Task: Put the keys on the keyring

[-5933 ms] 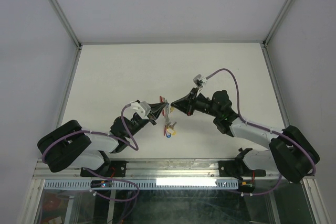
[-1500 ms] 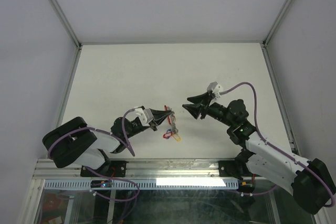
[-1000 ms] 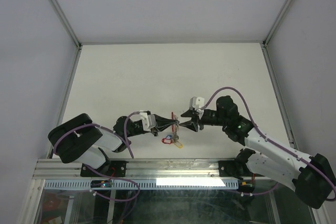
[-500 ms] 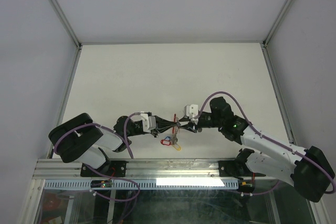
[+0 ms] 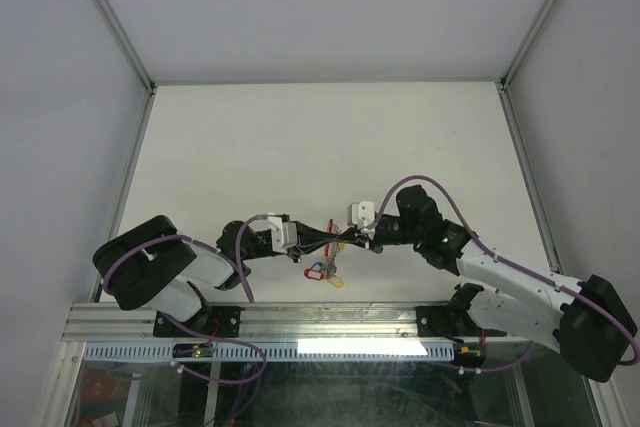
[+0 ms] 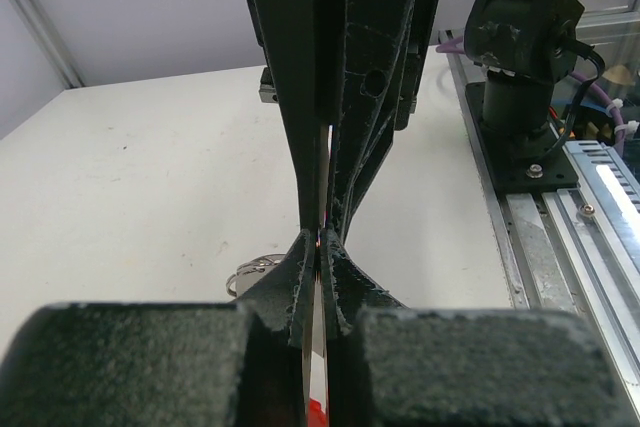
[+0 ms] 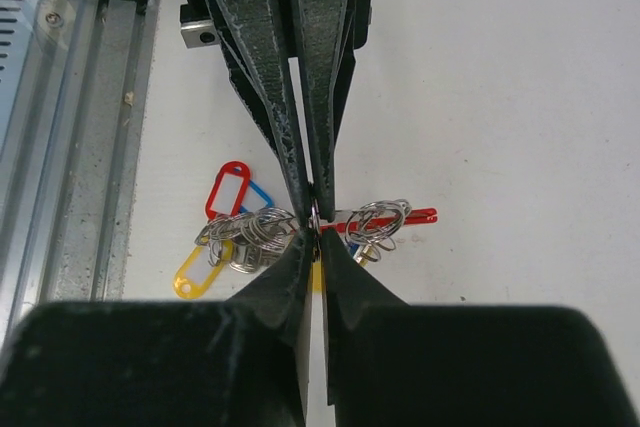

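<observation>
Keyring [image 7: 420, 215] pinched near front rail [image 7: 60, 147] (open tabletop [image 7: 520, 97] beyond).

The keys [image 7: 250, 232] are bright polished metal on shiny wire loops. Their tags beside the keyring [image 7: 415, 215] are smooth, glossy plastic in red [image 7: 228, 190], yellow [image 7: 195, 272] and blue [image 7: 258, 192]. The keyring's red part looks smooth. The fingers [image 7: 280, 287] of the right gripper and the fingers [image 7: 320, 67] of the left gripper, meeting at the keyring, are matt black with a rough, ridged grain. Under the keyring, the table [image 7: 500, 97] is matt off-white and faintly speckled. The rail [image 7: 90, 97] beyond the tags is dull bare metal.
</observation>
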`<state>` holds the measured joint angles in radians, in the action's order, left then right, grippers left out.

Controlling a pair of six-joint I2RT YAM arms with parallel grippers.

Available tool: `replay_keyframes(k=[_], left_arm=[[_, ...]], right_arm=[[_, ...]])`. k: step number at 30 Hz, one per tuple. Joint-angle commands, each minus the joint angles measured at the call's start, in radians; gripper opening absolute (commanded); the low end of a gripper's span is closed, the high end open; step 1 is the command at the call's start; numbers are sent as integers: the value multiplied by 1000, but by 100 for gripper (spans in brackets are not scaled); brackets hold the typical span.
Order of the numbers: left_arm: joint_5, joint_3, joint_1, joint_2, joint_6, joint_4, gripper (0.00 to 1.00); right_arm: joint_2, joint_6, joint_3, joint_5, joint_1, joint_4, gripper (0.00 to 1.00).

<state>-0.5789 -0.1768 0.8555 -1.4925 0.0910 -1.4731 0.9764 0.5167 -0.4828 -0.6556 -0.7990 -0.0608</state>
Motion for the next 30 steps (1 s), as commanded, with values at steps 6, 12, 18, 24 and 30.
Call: replay_keyframes(k=[6,12,18,24,30], left_arm=[[52,-23,-13,-11,-74,-185,14],[136,-4,-13,-21,-114,-251,52],[237,11,-13,-4,-114,-247,62],[272,14,-13,4,-92,-227,75],[284,14,-10,5,-63,-218,80]], right_arm=[[-22,-15,-149,29,-8,174,0],[10,-97,-276,196,-8,382,0],[84,-258,-379,327,-7,479,0],[177,-470,-472,369,-8,497,0],[233,-642,-520,421,-18,432,0]])
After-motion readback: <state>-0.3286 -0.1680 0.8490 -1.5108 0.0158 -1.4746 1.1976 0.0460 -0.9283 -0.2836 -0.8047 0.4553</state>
